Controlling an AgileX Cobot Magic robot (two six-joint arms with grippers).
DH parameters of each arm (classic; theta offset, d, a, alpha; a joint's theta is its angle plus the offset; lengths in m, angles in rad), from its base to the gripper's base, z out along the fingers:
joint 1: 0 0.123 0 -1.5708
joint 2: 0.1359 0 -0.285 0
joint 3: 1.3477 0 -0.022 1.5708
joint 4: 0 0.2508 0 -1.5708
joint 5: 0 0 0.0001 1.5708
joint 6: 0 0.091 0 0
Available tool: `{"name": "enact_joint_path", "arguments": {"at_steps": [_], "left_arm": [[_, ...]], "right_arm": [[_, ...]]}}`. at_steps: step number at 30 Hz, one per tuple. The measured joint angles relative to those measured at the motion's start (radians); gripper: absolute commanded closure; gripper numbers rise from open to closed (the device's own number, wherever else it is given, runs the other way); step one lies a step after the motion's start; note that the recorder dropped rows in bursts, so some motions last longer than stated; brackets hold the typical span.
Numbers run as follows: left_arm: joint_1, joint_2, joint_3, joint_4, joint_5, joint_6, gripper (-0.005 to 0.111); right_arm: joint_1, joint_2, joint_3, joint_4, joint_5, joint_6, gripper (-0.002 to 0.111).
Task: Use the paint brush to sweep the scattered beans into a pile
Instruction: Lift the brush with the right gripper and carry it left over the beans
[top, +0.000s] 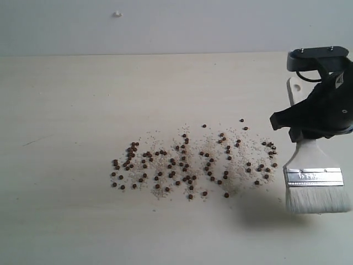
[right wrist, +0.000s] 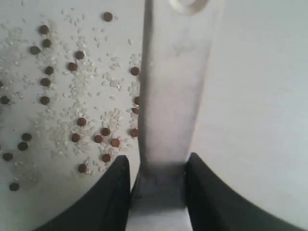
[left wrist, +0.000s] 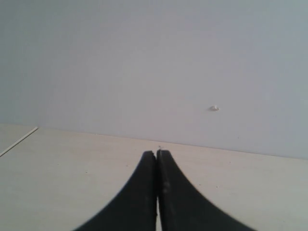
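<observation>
Left tool closed above table.

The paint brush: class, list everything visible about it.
The paint brush is wide and flat: pale wooden handle with a hole at its end, silver metal ferrule, off-white bristles. The right end effector clamps its handle, holding it right of the beans in the exterior view. Whether the bristles touch the table is unclear.
</observation>
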Motion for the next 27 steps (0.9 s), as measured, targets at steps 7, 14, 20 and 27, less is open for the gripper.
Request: {"name": "enact_joint_path", "arguments": {"at_steps": [7,14,20,27], "left_arm": [[0.000,0.000,0.000,0.000,0.000,0.000,0.107],[0.000,0.000,0.000,0.000,0.000,0.000,0.107],[0.000,0.000,0.000,0.000,0.000,0.000,0.107],[0.000,0.000,0.000,0.000,0.000,0.000,0.107]], "right_arm": [[0.000,-0.102,0.000,0.124,-0.032,-0.166,0.108],[0.000,-0.146,0.000,0.416,-0.145,-0.407,0.108],[0.000,-0.146,0.000,0.525,-0.220,-0.439,0.108],[0.000,-0.146,0.000,0.565,-0.246,-0.443,0.108]]}}
